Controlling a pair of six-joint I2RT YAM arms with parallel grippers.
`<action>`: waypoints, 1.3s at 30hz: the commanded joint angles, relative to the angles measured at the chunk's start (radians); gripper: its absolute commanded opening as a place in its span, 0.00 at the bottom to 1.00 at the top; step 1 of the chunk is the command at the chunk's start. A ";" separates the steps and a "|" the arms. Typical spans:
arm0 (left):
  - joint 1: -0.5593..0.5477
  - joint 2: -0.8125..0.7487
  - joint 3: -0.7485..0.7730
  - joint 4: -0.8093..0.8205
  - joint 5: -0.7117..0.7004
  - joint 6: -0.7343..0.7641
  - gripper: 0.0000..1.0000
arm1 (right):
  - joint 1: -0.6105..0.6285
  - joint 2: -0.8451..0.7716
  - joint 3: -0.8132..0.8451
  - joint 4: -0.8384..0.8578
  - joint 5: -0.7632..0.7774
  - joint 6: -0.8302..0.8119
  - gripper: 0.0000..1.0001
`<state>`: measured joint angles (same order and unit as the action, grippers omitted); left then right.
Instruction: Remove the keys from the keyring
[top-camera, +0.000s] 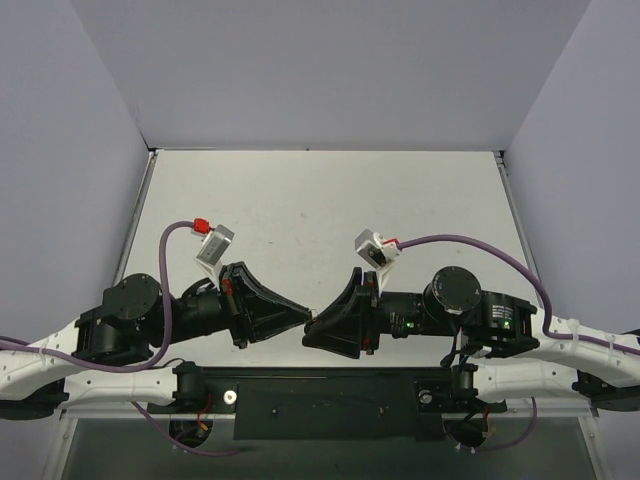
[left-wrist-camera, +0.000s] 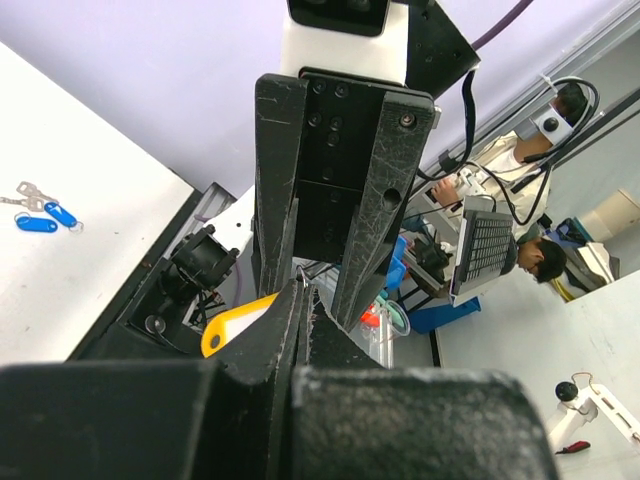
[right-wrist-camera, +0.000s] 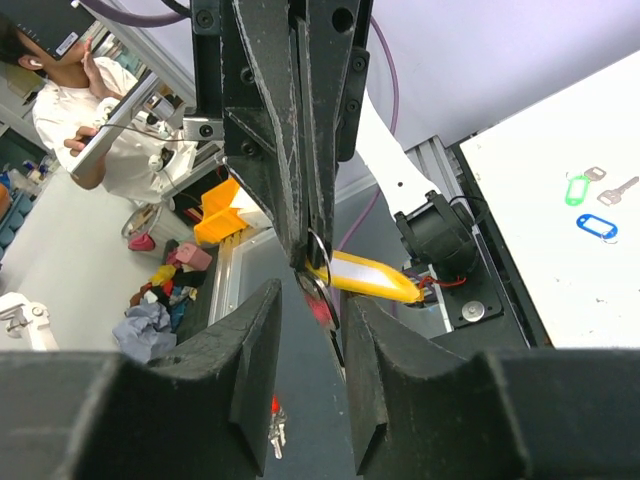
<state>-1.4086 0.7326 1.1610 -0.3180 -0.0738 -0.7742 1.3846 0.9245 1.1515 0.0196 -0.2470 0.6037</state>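
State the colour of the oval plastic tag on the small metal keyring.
Yellow; the oval plastic tag shows best in the right wrist view.

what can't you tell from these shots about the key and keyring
- Top external: keyring and key too small, hidden between left gripper and right gripper tips.
- Left wrist: keyring hidden behind own fingers; only yellow tag shows.
- Right wrist: whether the key hangs on the keyring is blurred.

We see the left arm (top-camera: 130, 322) and right arm (top-camera: 485, 315) folded high just ahead of their bases, forearms turned inward and roughly level. Left gripper (top-camera: 303, 320) and right gripper (top-camera: 317, 323) meet tip to tip at centre. Left fingers (left-wrist-camera: 268, 345) are pinched tight, no gap. Right fingers (right-wrist-camera: 250, 350) stand a little apart, with the left tips right at that gap.
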 joint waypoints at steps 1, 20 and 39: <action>-0.006 -0.024 0.014 0.033 -0.052 0.000 0.00 | 0.005 -0.030 -0.012 0.080 0.008 -0.004 0.26; -0.006 -0.061 -0.029 0.071 -0.058 -0.013 0.00 | 0.007 -0.032 -0.033 0.161 0.040 0.016 0.33; -0.006 -0.067 -0.050 0.074 -0.046 -0.014 0.00 | 0.007 -0.013 -0.041 0.183 0.071 0.025 0.16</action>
<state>-1.4124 0.6704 1.1168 -0.2825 -0.1265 -0.7845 1.3846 0.9154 1.1168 0.1169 -0.1898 0.6270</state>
